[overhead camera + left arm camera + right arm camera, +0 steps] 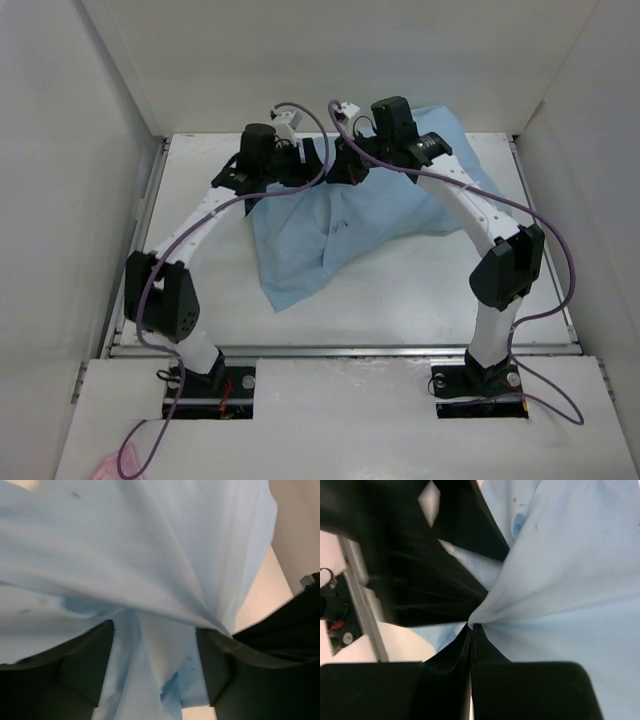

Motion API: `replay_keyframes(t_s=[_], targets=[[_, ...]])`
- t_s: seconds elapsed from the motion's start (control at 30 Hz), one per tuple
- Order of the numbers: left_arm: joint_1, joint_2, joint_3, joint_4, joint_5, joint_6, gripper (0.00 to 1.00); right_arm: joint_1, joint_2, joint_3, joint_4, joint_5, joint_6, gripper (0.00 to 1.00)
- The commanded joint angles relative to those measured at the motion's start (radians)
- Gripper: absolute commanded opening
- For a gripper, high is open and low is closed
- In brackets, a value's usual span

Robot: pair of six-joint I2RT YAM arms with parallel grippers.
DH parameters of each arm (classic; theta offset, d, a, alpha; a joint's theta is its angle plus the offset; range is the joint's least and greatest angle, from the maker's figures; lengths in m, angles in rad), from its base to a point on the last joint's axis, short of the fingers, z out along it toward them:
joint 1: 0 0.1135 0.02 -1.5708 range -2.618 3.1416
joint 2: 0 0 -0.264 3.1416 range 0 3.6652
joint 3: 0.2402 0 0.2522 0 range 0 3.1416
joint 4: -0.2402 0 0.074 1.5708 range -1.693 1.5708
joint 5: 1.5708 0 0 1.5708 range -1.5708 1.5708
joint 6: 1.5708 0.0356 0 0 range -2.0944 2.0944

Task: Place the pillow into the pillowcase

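Pinching the pillowcase (pixel 330 230) with 1 gripper.
Left gripper (pixel 154 650) is open and right gripper (pixel 471 632) is clamping cloth; lifting evenly matters.

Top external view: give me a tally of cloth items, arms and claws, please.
Light blue pillowcase: 1
Robot arms: 2 (left arm, right arm)
Claws: 2 (left claw, right claw), only the right one holding the pillowcase
Total: 5

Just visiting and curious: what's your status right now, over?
Status: left gripper open, right gripper shut on the pillowcase. The pillow not in sight. Nothing seen blocking.
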Motion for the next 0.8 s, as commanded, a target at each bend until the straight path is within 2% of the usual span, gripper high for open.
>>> replay_keyframes(t_s=[0.0,0.03,0.1,0.13,0.23,0.27,0.33,0.37,0.5,0.6,0.77], targets=[[0.002,-0.156,0.009,0.026,-0.024,0.041,0.68,0.020,-0.007,0.081,0.034,-0.028,0.018,0.00],[0.002,-0.156,0.024,0.026,0.031,0.041,0.76,0.020,-0.007,0.081,0.034,-0.028,0.018,0.00],[-0.008,-0.156,0.052,-0.014,0.056,0.060,0.84,0.020,0.002,0.081,0.034,-0.028,0.018,0.00],[-0.008,-0.165,0.082,-0.047,0.041,0.069,1.00,0.020,0.002,0.091,0.034,-0.028,0.018,0.00],[-0.017,-0.209,0.073,-0.146,-0.060,0.058,1.00,0.020,0.011,0.091,0.034,-0.068,0.018,0.00],[-0.017,-0.231,0.026,-0.158,-0.150,0.046,1.00,0.020,0.011,0.091,0.034,-0.068,0.018,0.00],[-0.017,-0.305,-0.026,-0.193,-0.241,-0.010,1.00,0.020,0.020,0.101,0.034,-0.106,0.009,0.00],[-0.006,-0.329,-0.072,-0.209,-0.343,-0.038,1.00,0.020,0.041,0.101,-0.001,-0.118,-0.004,0.00],[0.044,-0.427,-0.154,-0.263,-0.513,-0.164,1.00,0.083,0.104,0.150,-0.108,-0.123,-0.135,0.00],[0.086,-0.464,-0.178,-0.281,-0.591,-0.212,1.00,0.126,0.170,0.160,-0.108,-0.099,-0.136,0.00],[0.124,-0.452,-0.197,-0.307,-0.608,-0.256,1.00,0.147,0.304,0.179,-0.081,-0.149,-0.090,0.00]])
